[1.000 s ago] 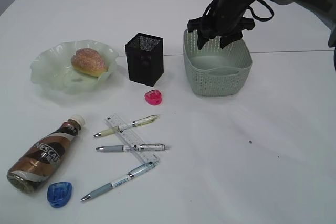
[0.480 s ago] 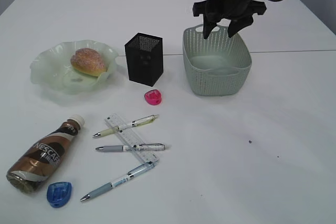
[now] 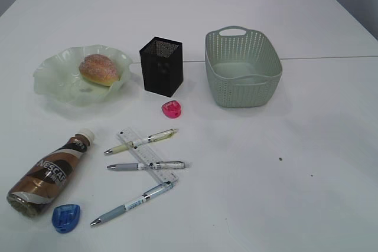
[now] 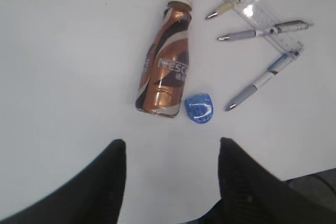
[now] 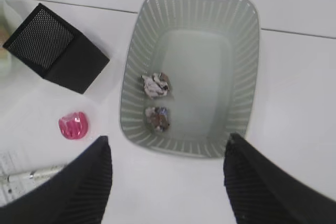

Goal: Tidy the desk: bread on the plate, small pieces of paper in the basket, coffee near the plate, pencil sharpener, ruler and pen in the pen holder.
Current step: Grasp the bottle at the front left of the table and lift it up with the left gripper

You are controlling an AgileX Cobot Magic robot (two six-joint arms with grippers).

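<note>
Bread (image 3: pixel 99 69) first, since it's at the back left: a golden bun with a pale sugary crust, already sitting in the ruffled, see-through green plate (image 3: pixel 56 81). Below that the coffee (image 3: pixel 49 172) lies on its side on the desk (image 3: pixel 283 163), white cap pointing up toward the plate, brown Nescafe label facing up. In the left wrist view the bottle is straight ahead of the left gripper (image 4: pixel 170 182), well beyond its fingertips, with the blue pencil sharpener (image 4: pixel 199 108) just beside the bottle's base. Those fingers (image 4: pixel 107 182) stand wide apart with nothing between them.

Next along, three pens (image 3: pixel 142 141) and the clear ruler (image 3: pixel 148 155) are bunched together (two of the pens lie across the ruler). The black mesh pen holder (image 3: pixel 162 66) stands upright, with a pink sharpener (image 3: pixel 172 108) just in front of it.

Then the pale green basket (image 3: pixel 243 68), upright, perforated walls, with two crumpled paper scraps (image 5: pixel 155 85) on its floor. The right gripper (image 5: pixel 168 182) hangs high above it, fingers (image 5: pixel 86 182) spread wide and holding nothing, the basket's near rim showing between the tips.
</note>
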